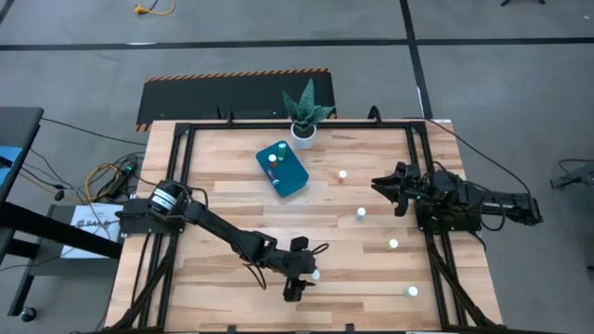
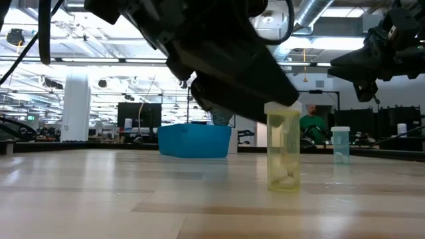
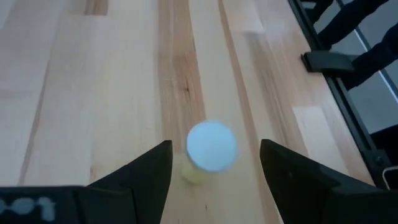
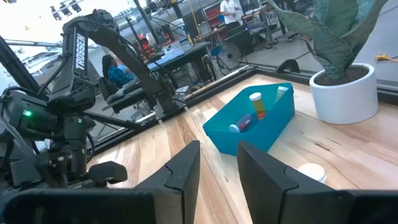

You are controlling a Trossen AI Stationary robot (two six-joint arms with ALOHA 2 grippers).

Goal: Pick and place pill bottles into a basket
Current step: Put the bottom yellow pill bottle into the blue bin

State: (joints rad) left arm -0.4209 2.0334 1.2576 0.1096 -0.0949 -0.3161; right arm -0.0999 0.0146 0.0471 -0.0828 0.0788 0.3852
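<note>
The pill bottle point(image 3: 210, 151) in play stands upright near the desk's front edge, its white cap between the 2 fingers of the left pincer point(image 3: 214, 174), which hangs above it spread wide and grips nothing. In the low view the bottle point(image 2: 282, 149) shows a clear yellowish body with pills at the bottom and the pincer just over its cap. To do this well, I judge the pincer should keep the cap centred in the gap, come down until the fingers bracket the body below the cap, then close gently so the light bottle does not tip or skid.

The basket point(image 1: 282, 169) sits well apart, toward the back of the desk point(image 1: 223, 176) beside a potted plant point(image 1: 305, 116), already holding a few bottles point(image 4: 255, 106). 4 more bottles, such as one point(image 1: 360, 213), stand scattered on the right side. The right pincer point(image 1: 382, 184) waits there, slightly parted and empty.
</note>
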